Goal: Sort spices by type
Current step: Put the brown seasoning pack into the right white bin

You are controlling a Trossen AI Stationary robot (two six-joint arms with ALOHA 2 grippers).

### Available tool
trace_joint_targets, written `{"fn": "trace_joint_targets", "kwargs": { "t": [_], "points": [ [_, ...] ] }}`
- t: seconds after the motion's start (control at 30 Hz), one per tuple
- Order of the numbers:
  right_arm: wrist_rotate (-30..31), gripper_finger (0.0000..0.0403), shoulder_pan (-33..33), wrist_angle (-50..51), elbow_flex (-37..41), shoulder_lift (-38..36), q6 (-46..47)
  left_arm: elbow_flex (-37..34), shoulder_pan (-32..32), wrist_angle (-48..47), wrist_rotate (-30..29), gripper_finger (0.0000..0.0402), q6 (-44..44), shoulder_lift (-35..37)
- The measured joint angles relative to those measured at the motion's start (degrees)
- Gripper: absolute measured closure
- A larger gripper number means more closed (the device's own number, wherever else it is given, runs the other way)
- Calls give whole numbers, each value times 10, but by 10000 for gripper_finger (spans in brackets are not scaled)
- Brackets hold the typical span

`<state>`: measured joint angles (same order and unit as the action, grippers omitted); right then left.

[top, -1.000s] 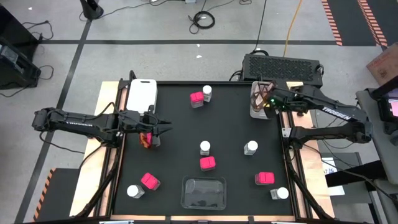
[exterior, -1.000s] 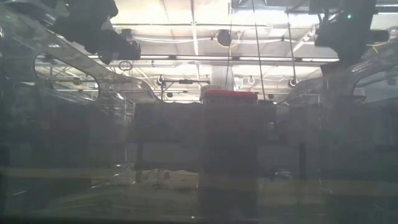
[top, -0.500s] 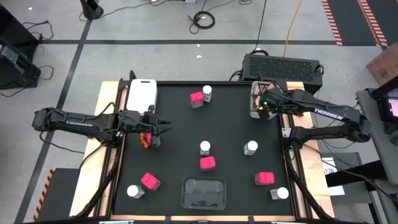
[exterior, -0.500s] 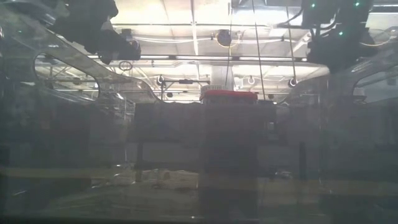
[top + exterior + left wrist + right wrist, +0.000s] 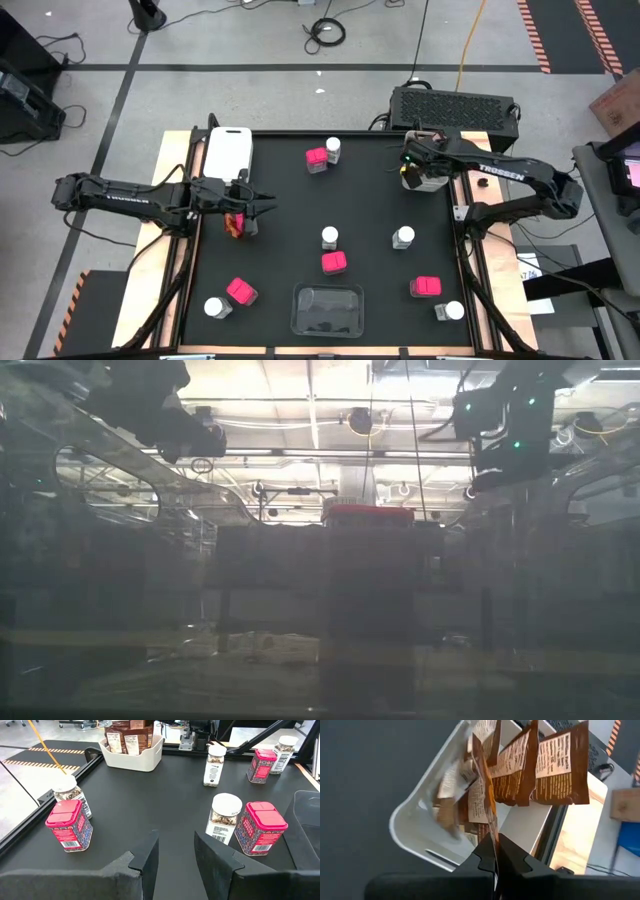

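Observation:
The spices stand scattered on the black table: pink boxes point(image 5: 334, 262) point(image 5: 316, 160), white-lidded jars point(image 5: 329, 237) point(image 5: 403, 237), and brown packets point(image 5: 555, 765) upright in a white tray point(image 5: 415, 835) at the far right corner. My right gripper point(image 5: 496, 851) hangs over that tray point(image 5: 425, 185), shut on one brown packet point(image 5: 482, 785). At the left side my left gripper point(image 5: 175, 840) hovers open above the table with nothing between its fingers, and a pink box point(image 5: 68, 825) and a jar point(image 5: 223, 817) stand ahead of it. My right gripper pinches the brown packet's thin edge point(image 5: 491, 832) between its two fingers. The fingers slant steeply down from above. The packet runs on from the fingertips among the other packets in the tray. Whether its far end rests in the tray, I cannot tell.
A clear tray point(image 5: 326, 308) lies at the near edge's middle and a white tray point(image 5: 228, 153) at the far left. More pink boxes point(image 5: 241, 291) point(image 5: 425, 287) and jars point(image 5: 214, 308) point(image 5: 452, 311) stand near the front corners.
My right gripper has come down and toward the table's left, still over the white tray with the brown packets.

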<state>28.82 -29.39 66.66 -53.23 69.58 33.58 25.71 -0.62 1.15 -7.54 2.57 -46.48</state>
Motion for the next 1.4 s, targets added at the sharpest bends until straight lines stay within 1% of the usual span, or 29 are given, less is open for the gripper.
{"fn": "trace_joint_targets", "kwargs": {
  "t": [0.17,0.4,0.63,1.03,1.17,1.4],
  "points": [
    [-1,403,-15,1,0,27,-4,0,0,-2,0,274,0,0],
    [-7,403,-29,-1,0,40,-13,0,0,-2,0,274,-1,0],
    [-37,403,-29,-5,0,53,-13,0,0,-2,0,274,-1,0],
    [-34,401,-28,-22,28,58,-16,0,0,-2,0,274,-1,0],
    [-34,388,-28,-22,28,57,-15,0,0,-2,0,274,-1,0],
    [-34,345,-28,-22,28,57,-13,0,0,-2,0,274,0,0]
  ]
}}
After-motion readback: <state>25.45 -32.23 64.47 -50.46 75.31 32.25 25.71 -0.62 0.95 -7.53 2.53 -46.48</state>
